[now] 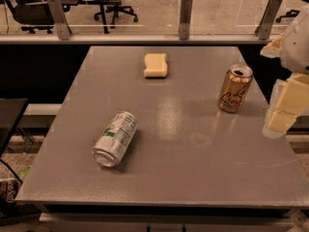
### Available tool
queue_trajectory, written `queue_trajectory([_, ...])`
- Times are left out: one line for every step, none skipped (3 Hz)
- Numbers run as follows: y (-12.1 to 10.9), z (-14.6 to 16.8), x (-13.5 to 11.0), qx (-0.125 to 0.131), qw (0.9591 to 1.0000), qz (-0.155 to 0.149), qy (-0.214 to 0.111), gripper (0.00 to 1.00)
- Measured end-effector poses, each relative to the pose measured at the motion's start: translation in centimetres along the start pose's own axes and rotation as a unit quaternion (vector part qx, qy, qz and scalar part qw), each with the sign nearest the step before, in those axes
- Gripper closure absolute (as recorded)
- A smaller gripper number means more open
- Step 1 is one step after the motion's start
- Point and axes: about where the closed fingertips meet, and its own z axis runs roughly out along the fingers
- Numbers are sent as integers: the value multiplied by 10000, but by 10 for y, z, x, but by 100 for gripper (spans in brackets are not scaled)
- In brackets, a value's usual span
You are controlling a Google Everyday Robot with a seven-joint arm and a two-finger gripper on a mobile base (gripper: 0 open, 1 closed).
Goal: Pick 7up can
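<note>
Silver 7up can (115, 139) lies sideways on table (193, 173), pincer (280, 122) at rt edge, grip open.

Your 7up can (115, 139) is silver-white with green markings and small dark print along its side, and the table (193, 173) under it is a flat grey with fine pale speckling. The other can (235, 88) is gold-orange with dark script lettering and a silvery top, while the sponge (155, 65) is plain pale yellow. At the right edge of your view, by the table's right side, the gripper (280, 121) shows as cream-white blocks, unpatterned.
</note>
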Motion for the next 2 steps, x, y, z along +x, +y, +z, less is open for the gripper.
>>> queue_trajectory([0, -1, -1, 14, 10000, -8, -5, 0])
queue_trajectory([-3, 1, -21, -15, 9993, -316, -173, 0])
